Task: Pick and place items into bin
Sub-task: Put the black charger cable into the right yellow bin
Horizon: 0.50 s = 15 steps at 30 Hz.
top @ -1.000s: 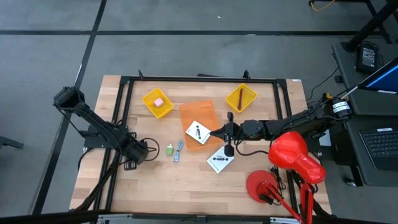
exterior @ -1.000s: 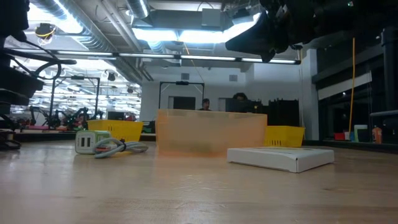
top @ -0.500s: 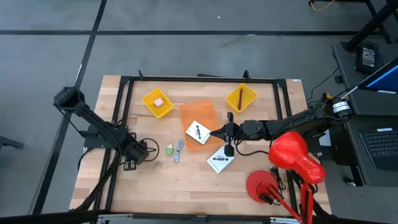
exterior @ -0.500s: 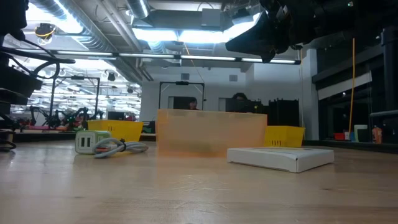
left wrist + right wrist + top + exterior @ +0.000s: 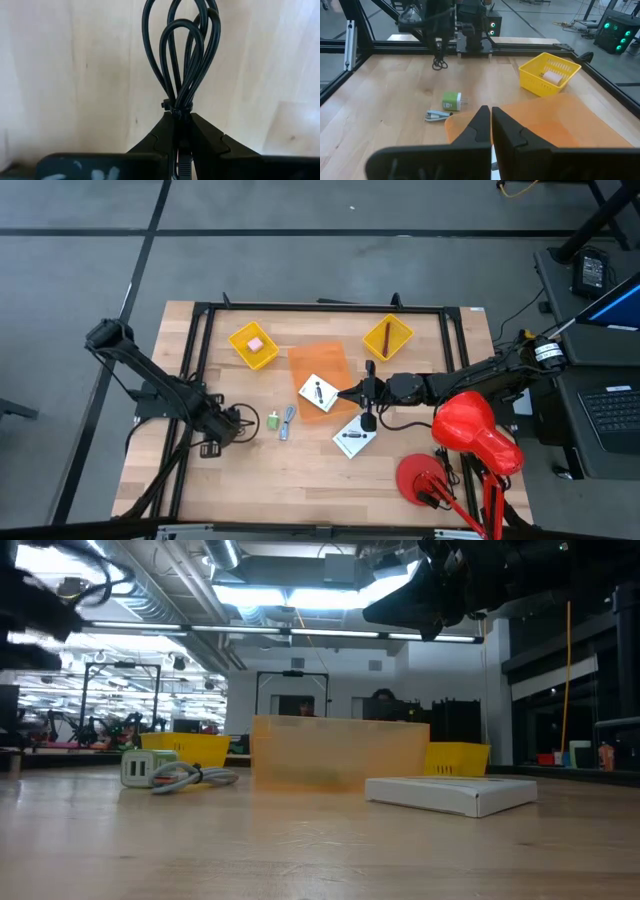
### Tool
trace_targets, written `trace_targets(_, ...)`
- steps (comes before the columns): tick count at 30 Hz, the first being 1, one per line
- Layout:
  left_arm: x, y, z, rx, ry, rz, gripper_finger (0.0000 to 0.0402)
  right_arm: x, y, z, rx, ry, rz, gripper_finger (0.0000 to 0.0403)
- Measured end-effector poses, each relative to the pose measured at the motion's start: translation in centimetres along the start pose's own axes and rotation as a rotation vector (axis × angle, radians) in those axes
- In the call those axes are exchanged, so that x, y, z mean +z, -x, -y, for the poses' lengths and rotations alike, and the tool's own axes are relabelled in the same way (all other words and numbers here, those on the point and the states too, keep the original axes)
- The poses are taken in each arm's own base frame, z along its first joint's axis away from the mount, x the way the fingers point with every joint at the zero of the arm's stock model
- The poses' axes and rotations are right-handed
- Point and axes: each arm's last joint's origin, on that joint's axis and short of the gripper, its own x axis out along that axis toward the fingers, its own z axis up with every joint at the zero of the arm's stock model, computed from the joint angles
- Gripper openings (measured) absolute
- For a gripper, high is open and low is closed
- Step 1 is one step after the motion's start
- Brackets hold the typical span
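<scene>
Nearest the low camera, at about 5 o'clock on the worktop (image 5: 300,480): white box (image 5: 353,439), flat, untouched.

At centre: orange bin (image 5: 322,366), open-topped, with a second box (image 5: 317,394) lying inside it. Risk: it could slide about if the bin is bumped.

Just past centre toward 3 o'clock: right hand (image 5: 352,393), fingers pressed together on nothing, hanging over the bin's near corner. Risk: it waits close to the drop zone, so an arm bringing a load in could meet it.

Toward 9 o'clock of the bin: green and white charger plug and blue-grey bundled cable, side by side, near the left hand. Risk: hanging loops could snag or drag either one on the way across.

At 9 o'clock: left hand (image 5: 232,423), closed on the black cord (image 5: 182,52) at its tie, loops spreading beyond the fingertips. Risk: the hold is narrow and on the tie alone, so the bundle may swing, slip out, or drape over the bin wall instead of falling inside.

Far side, 11 o'clock: yellow basket (image 5: 241,338) holding the pink block (image 5: 255,344). 1 o'clock: second yellow basket (image 5: 400,329) with the dark-red cord (image 5: 385,337). Both items sit deep; basket walls may hamper a clean grip.
</scene>
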Motion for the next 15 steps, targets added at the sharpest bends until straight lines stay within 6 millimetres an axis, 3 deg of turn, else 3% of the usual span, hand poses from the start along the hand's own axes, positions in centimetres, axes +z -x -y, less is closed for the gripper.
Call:
trace_targets(8, 0.5, 3.5, 0.5, -0.011, -0.021, 0.032, 0.0036, 0.0, 0.0, 0.0, 0.0, 0.0, 0.0, 0.0)
trace_targets(15, 1.4, 6.4, 0.8, -0.035, -0.223, 0.326, 0.0036, 0.0, 0.0, 0.0, 0.0, 0.0, 0.0, 0.0)
